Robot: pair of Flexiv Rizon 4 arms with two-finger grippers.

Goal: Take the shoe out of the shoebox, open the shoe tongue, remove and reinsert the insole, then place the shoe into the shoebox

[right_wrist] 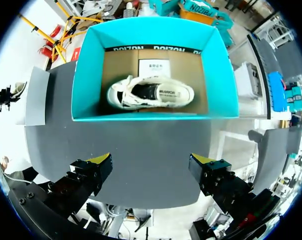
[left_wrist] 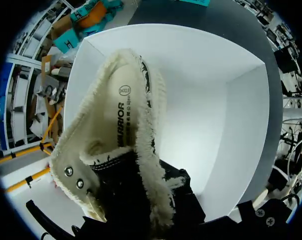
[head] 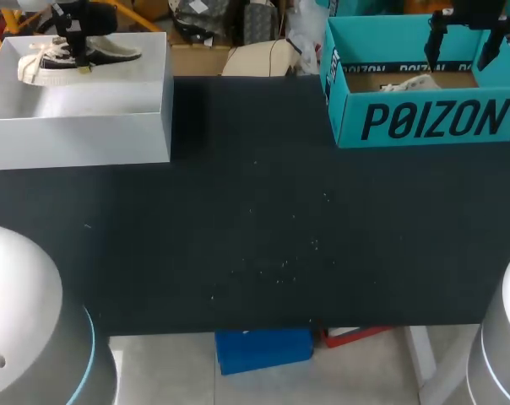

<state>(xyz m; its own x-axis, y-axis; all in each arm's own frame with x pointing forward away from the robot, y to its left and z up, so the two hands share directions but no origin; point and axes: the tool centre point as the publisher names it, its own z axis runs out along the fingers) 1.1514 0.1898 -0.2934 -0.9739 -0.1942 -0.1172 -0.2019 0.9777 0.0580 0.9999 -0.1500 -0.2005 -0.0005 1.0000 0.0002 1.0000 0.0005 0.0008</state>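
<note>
Hanging from the left gripper, the fleece-lined shoe sits above the open white box at the bench's far left corner. The shoe hides most of the fingers, but it is clear of the box floor, so I judge them clamped on its dark canvas side. The right gripper hovers over the teal shoebox at the far right corner with its fingers spread wide and holding nothing. A low shoe stands upright on the cardboard floor inside.

Both shoes look light. The canvas upper and fluffy collar should give under pressure, while the rubber sole should stay stiff. The firmest hold is probably the collar wall near the metal eyelets, or across the sole. The insole looks thin and floppy and is best pinched at its heel end.

The held shoe's insole carries a round stamp and a line of dark print. The teal shoebox has bold dark lettering on its front wall and a printed band inside the rim. A white label sheet lies on its floor.
</note>
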